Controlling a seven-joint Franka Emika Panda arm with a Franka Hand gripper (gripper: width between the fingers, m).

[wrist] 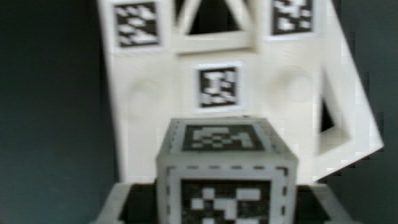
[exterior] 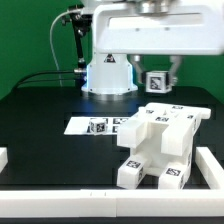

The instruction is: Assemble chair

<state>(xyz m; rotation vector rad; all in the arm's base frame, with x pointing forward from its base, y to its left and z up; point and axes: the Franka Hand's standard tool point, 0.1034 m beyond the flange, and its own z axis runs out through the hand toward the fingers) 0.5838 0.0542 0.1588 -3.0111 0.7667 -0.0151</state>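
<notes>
Gripped a tagged white block point(wrist: 222, 165) in the end effector point(exterior: 155, 80), jaws closed against its sides. Hovered above the partly assembled white chair point(exterior: 160, 140) on the black bench point(exterior: 40, 110), just beside the marker board point(exterior: 98, 126), toward the exterior view's right.

Tagged block point(wrist: 222, 165) close to lens; tagged white chair frame point(wrist: 160, 95) behind; black table point(wrist: 45, 120) beneath.

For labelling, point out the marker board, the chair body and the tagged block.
marker board point(exterior: 74, 126): exterior view, bare white end
chair body point(exterior: 150, 148): exterior view, front side face
tagged block point(wrist: 217, 137): wrist view, upper tagged face
</notes>
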